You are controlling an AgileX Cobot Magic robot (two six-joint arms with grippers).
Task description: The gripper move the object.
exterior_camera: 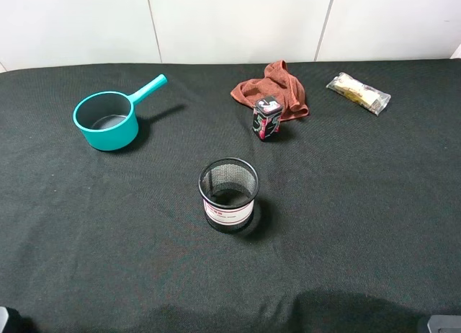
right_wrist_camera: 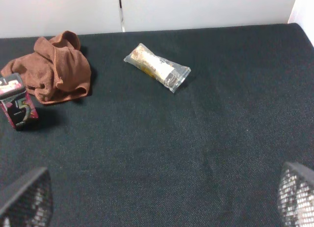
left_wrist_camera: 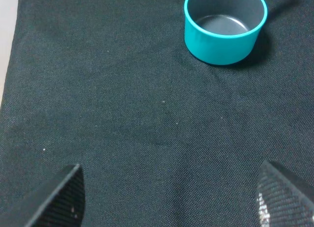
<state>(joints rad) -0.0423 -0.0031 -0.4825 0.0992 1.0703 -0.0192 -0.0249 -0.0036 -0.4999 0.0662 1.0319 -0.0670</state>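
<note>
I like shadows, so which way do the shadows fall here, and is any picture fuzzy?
In the high view, the teal pot and the mesh cup cast soft shadows to their right. In the left wrist view, the left end effector fingers look blurry at the edge. In the right wrist view, the snack bag shines slightly.

**Five single items on the cloth**

One teal saucepan (exterior_camera: 106,121) at ten o'clock. One black mesh cup (exterior_camera: 228,194) at centre. One small printed box (exterior_camera: 266,118), one brown rag (exterior_camera: 274,90), both toward one o'clock. One clear packet (exterior_camera: 358,93) at two o'clock, possibly snacks.
</note>
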